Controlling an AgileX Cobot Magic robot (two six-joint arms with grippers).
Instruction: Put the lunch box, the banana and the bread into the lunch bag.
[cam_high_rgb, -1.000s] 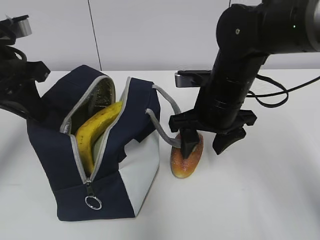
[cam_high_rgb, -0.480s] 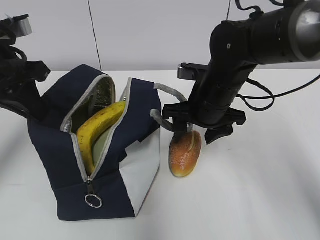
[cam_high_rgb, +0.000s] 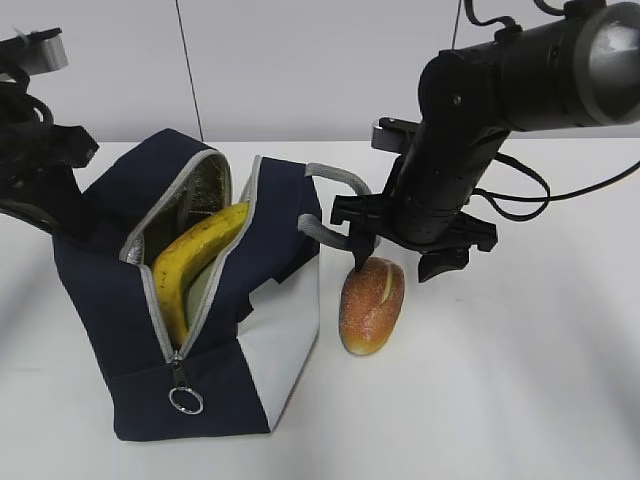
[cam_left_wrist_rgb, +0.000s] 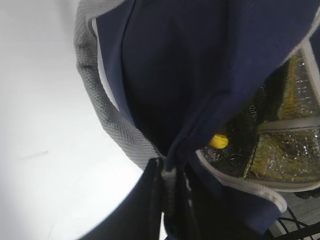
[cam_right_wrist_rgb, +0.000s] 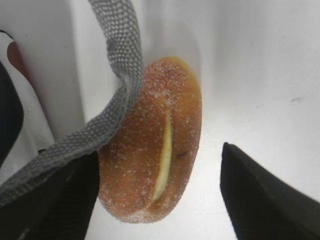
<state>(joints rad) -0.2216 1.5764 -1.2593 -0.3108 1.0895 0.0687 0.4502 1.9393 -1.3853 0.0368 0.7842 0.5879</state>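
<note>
The navy lunch bag (cam_high_rgb: 110, 300) stands at the left with its zipper open. The yellow banana (cam_high_rgb: 195, 260) lies inside, over a sage-green strip (cam_high_rgb: 207, 288) that looks like the lunch box lid. The bread (cam_high_rgb: 372, 305) rests on the table beside the bag's white end panel. My right gripper (cam_high_rgb: 398, 265) hovers just above the bread (cam_right_wrist_rgb: 155, 150), open, one finger on each side and neither touching it. My left gripper (cam_left_wrist_rgb: 170, 195) is shut on the lunch bag's left rim (cam_left_wrist_rgb: 165, 100) where the grey strap (cam_left_wrist_rgb: 120, 125) meets it.
A grey handle loop (cam_high_rgb: 335, 215) hangs between the bag and my right gripper, and its strap (cam_right_wrist_rgb: 120, 75) drapes across the bread's left side. The zipper's ring pull (cam_high_rgb: 186, 401) hangs at the bag's near end. White table (cam_high_rgb: 520, 390) lies to the right and front.
My right gripper has drifted slightly back, staying open. The bread now shows whole on the table. The left arm and the bag have not moved.
</note>
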